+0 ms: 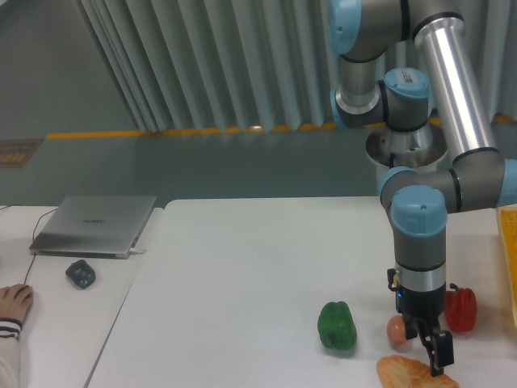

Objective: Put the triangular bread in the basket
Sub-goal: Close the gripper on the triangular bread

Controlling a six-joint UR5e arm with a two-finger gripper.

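**Gripper well above the bread at the front edge of the table**

The UR5e arm [452, 105] reached down from the upper right, wrist pointing down at a slight tilt. The gripper [436, 352] hung at the front right, its dark fingers well above the right end of the triangular bread [412, 373]. Both fingers were visible, dark and standing well apart, with nothing held between them.

The triangular bread lay flat on the table at the bottom edge of the view, partly cut off by the frame. It was not in the basket [509, 259], which showed only as an orange-yellow strip at the right edge, well apart from the bread.

A small tan egg [396, 330] sat just left of the gripper body, close behind the bread. A green pepper [337, 326] stood left of the egg. A red pepper [462, 308] stood right of the wrist.

On the left side desk: a closed laptop [94, 225], a small dark object [80, 273], and a person's hand [14, 301] at the frame edge.
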